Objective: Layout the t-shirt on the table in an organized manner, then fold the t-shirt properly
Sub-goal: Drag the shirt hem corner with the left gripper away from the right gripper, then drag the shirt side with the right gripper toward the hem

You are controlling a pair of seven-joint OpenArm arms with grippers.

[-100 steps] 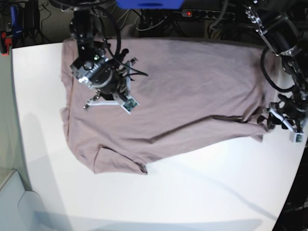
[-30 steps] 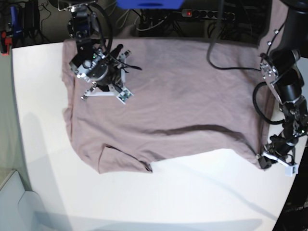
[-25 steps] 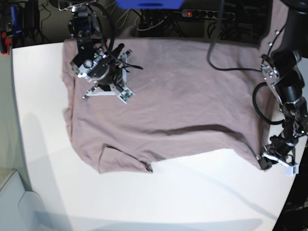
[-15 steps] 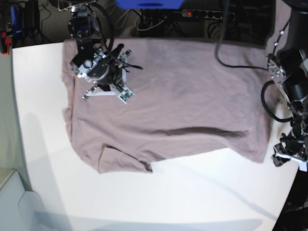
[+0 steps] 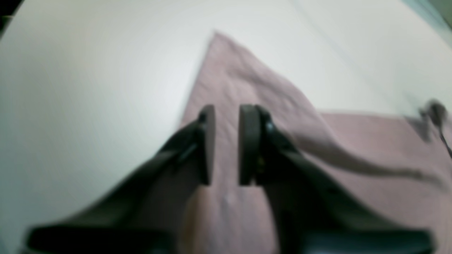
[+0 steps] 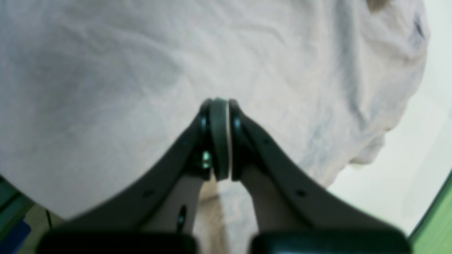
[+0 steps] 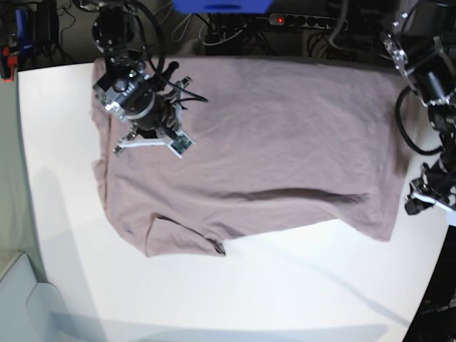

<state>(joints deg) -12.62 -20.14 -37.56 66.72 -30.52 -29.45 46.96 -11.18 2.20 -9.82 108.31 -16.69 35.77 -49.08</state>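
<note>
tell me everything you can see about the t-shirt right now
The t-shirt is plain dusty mauve, soft thin cloth with no print. It lies spread nearly flat across the far half of the white table, with a long crease running near its front edge and a short sleeve folded at the front left corner. The right hand is shut above it; the left hand hangs near its corner, empty.

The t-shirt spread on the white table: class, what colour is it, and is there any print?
The t-shirt is plain dusty mauve, unprinted; clearest in the base view.
</note>
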